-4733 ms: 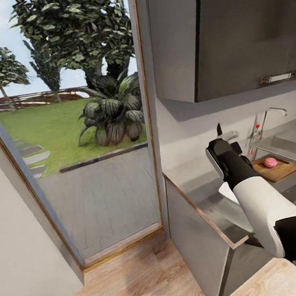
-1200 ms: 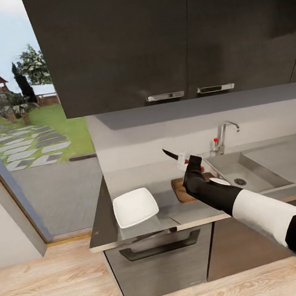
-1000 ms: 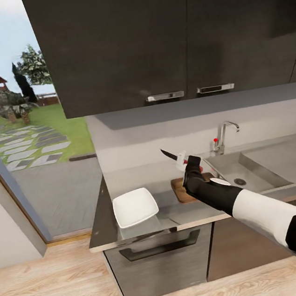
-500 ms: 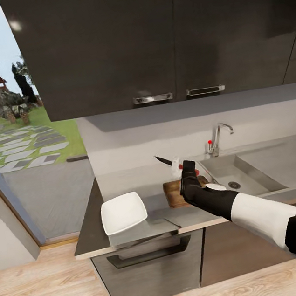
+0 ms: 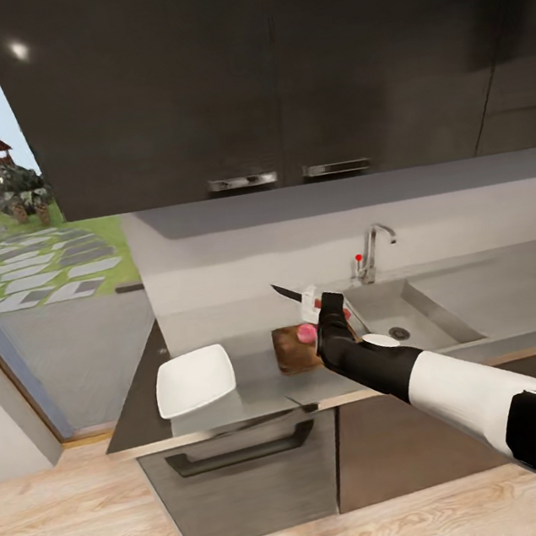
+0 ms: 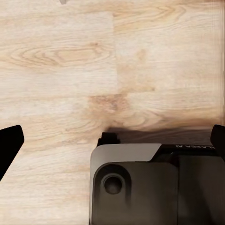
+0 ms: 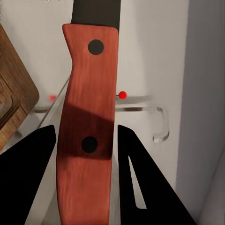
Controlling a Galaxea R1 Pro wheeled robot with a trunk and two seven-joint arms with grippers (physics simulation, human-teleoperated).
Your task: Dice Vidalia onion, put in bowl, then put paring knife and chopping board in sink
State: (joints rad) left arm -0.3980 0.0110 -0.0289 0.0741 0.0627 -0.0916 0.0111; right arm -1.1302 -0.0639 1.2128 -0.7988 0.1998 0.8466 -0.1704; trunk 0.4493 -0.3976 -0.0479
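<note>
Knife: the paring knife (image 5: 293, 295) is clamped by its red handle between the right gripper (image 5: 317, 304) fingers, dark blade pointing up and away toward the wall; in the right wrist view the handle (image 7: 89, 126) fills the gap between the two dark fingers.
Onion: the Vidalia onion (image 5: 307, 333) lies on the chopping board (image 5: 292, 348), just below the right gripper and partly hidden by its wrist; half a second ago the arm hid it entirely.
Board: on the countertop (image 5: 250, 381), just under the gripper, beside the sink (image 5: 393, 312).
Bowl: the bowl (image 5: 195, 380) sits on the countertop well off to the knife-tip side of the gripper, apart from the board.
Tap: chrome tap (image 5: 371, 247) beyond the gripper, by the wall.
Left gripper: left gripper (image 6: 112, 136) hangs over wooden floor (image 6: 61, 70), fingertips wide apart, holding nothing.
Change: the whole head view has shifted, so the camera moved; counter and cabinets now sit further left in the picture, while the knife's pose in the grip looks the same.
</note>
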